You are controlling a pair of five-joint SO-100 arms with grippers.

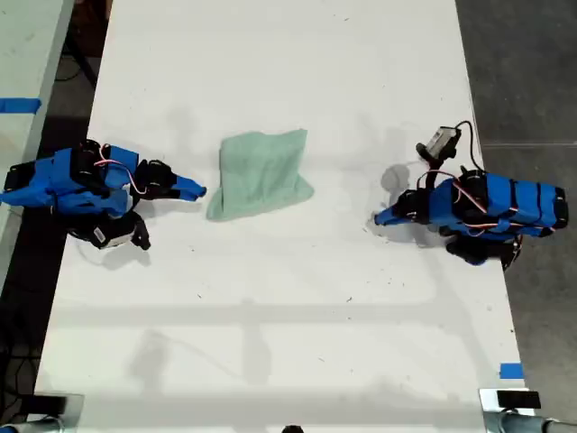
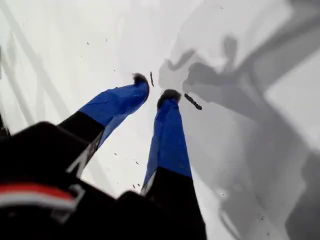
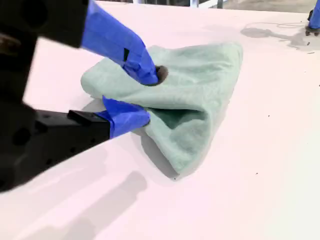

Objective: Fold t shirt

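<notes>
Two grippers face your folded t shirt (image 1: 261, 173): my second gripper (image 1: 195, 190) slightly open just beside it, my first gripper (image 1: 382, 217) slightly parted over the bare table (image 1: 288, 343).

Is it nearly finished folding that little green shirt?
Partly, it seems. The shirt already lies doubled over in a small bundle on the table, though uneven. My second hand is slightly open around one edge, perhaps about to fold or tidy it. My first hand hangs open over bare table. Neatening looks left to do.
</notes>
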